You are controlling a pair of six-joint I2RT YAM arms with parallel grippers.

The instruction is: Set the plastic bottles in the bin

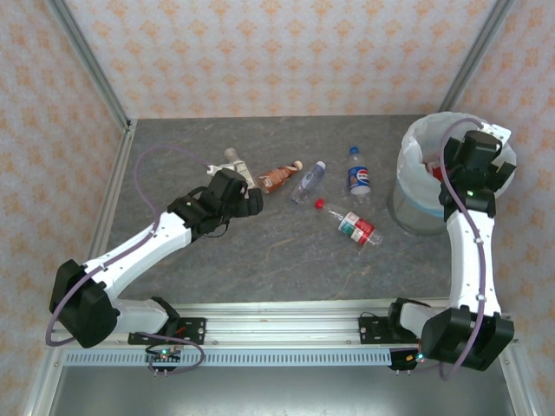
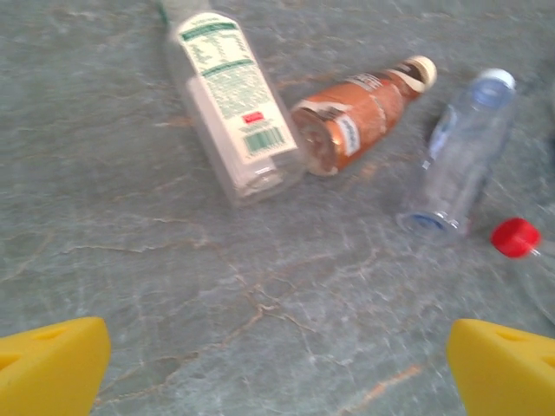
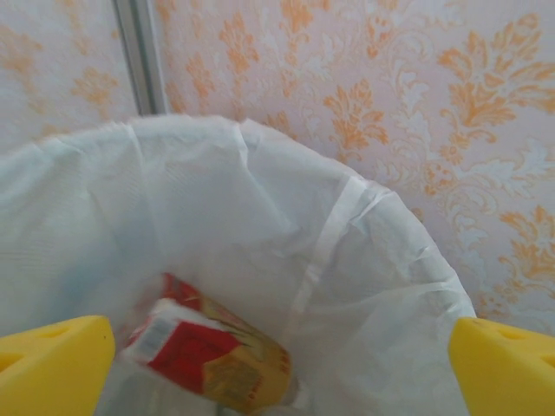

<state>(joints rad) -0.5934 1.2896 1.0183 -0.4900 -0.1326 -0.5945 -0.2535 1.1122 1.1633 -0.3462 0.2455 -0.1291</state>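
Grey tabletop (image 1: 260, 269), top view: five bottles (image 1: 351, 224) lie at centre, not yet binned; bin (image 1: 414, 139) at upper right, right gripper (image 1: 473, 158) over it.

Left wrist: left gripper (image 2: 277, 368) spread wide and empty; white-label bottle (image 2: 234, 113) above it, upper left.

Right wrist: jaws agape, empty; red bottle (image 3: 208, 355) at lower centre, inside the bin.

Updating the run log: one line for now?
left pincer open | right pincer open over white-bagged round bin | red-labelled plastic bottle inside bin

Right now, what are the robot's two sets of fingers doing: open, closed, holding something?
Left fingers: open, holding nothing, above the table.
Right fingers: open, holding nothing, over the bin.
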